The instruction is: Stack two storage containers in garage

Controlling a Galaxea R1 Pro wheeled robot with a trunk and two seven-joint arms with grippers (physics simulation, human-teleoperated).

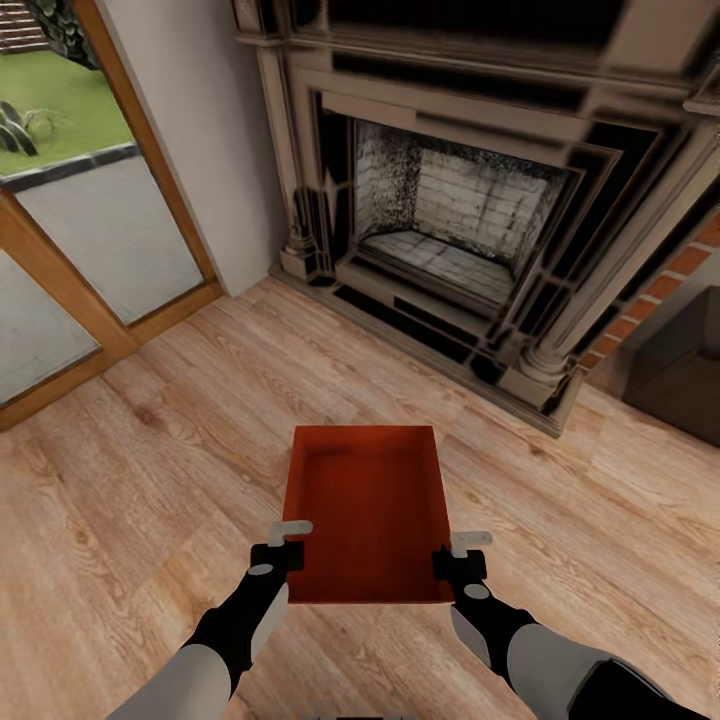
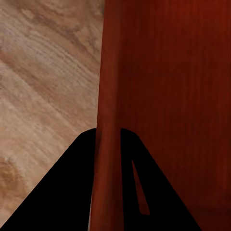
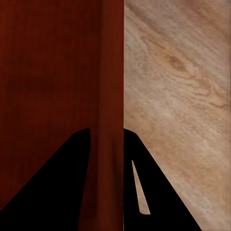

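The orange-red storage container (image 1: 367,510) is held over the wood plank floor (image 1: 150,440), its long axis pointing far toward the fireplace (image 1: 450,220). It is open, thin-walled and lidless. The left gripper (image 1: 283,543) pinches its left wall and the right gripper (image 1: 462,553) its right wall.

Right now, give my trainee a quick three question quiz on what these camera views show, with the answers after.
1. True or false: each end effector grips a side wall of the storage container.
2. Multiple choice: what stands ahead of the robot? A) a red car B) a fireplace C) a staircase
3. Fill in: the container is held over a light ____ plank floor.

Key:
1. True: the left end effector and right end effector each pinch a wall; the wrist views show a wall between the fingers.
2. B.
3. Wood.
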